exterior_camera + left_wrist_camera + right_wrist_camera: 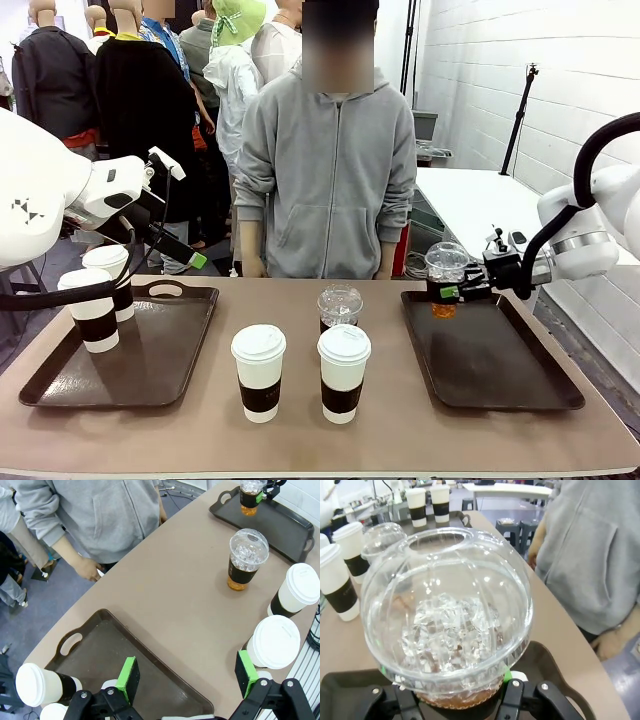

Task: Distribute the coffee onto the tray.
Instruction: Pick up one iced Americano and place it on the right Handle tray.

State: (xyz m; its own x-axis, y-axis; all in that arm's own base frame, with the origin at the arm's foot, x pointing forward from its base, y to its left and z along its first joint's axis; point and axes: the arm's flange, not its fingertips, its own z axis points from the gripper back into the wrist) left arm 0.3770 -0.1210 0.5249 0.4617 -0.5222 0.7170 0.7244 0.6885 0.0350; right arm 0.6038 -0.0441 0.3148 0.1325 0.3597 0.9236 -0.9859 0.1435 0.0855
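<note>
The right fingers point(452, 292) clench a dome-lidded iced coffee point(445, 268) at the right tray's point(500, 385) far corner; the left fingers point(129, 678) stand released.

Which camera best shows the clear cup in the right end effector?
Front view: the whole clear cup, gripped by the right end effector at the right tray. Right wrist: mostly dome lid and ice. Left wrist: small, distant.
</note>
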